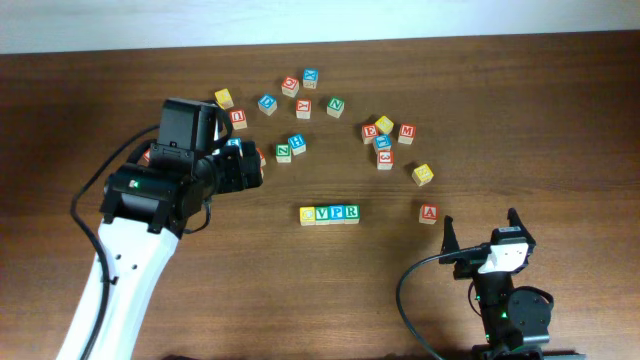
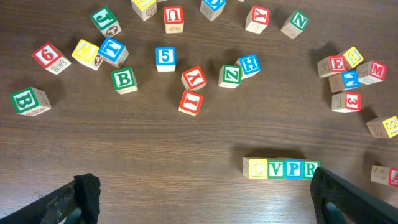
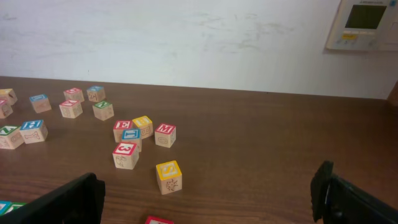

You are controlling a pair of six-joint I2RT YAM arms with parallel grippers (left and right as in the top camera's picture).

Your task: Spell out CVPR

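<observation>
Four letter blocks stand touching in a row [image 1: 329,214] at the table's middle: yellow C [image 2: 255,168], green V [image 2: 275,169], blue P [image 2: 293,168], green R [image 2: 309,169], reading CVPR. My left gripper [image 1: 250,167] is open and empty, raised up and left of the row; in the left wrist view [image 2: 202,199] its right finger sits just beside the R. My right gripper [image 1: 483,232] is open and empty at the front right, with a red A block [image 1: 428,213] just to its left.
Loose letter and number blocks are scattered over the far half of the table: a cluster with E, M and 3 [image 1: 385,140], a yellow S [image 1: 423,174], and N, H, B, 5 blocks [image 1: 290,148] near my left arm. A wall panel [image 3: 364,23] hangs behind.
</observation>
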